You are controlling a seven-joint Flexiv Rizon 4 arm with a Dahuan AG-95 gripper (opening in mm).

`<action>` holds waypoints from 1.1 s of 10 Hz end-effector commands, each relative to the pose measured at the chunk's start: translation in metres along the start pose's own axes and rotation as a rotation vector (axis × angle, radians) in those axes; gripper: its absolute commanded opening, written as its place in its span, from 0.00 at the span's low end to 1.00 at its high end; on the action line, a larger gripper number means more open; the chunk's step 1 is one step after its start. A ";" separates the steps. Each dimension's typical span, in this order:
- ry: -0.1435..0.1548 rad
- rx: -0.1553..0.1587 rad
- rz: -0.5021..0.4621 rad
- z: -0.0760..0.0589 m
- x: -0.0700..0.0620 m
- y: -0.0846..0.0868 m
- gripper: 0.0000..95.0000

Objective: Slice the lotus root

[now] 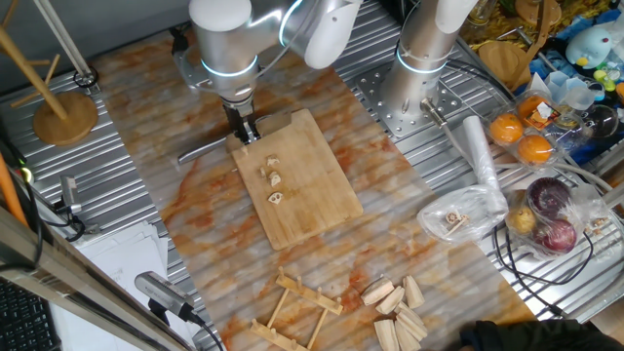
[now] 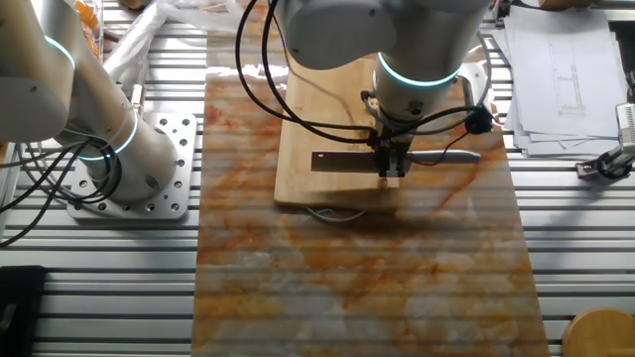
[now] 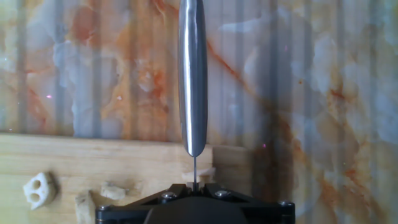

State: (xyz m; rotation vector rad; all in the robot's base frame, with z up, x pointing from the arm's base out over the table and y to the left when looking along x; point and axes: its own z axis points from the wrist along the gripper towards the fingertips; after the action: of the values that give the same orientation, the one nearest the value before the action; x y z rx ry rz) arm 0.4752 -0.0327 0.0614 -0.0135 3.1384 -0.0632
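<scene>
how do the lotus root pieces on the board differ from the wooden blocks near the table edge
The lotus root pieces are tiny pale bits, one showing holes, lying spaced in a short line on the cutting board. The wooden blocks are much larger, solid wedges, heaped touching each other on the marbled mat. Both are pale beige.

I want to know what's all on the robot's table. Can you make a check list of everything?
Surface: marble-patterned mat with a wooden board on it.
Job's things: lotus root lies in small pieces on the board.
Clutter: wooden blocks, oranges, plastic bags.
Grippers: the tool is shut on a knife.
Cables: black cables near the bagged fruit.
Surroundings: second robot base, papers.
</scene>
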 end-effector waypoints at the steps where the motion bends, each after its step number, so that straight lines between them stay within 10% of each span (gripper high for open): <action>1: 0.029 -0.003 0.017 -0.001 0.000 0.001 0.00; 11: 0.022 0.008 0.043 0.010 -0.002 -0.002 0.00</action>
State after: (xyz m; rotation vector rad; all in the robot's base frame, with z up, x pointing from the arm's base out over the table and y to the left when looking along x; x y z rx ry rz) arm 0.4790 -0.0330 0.0520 0.0583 3.1594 -0.0736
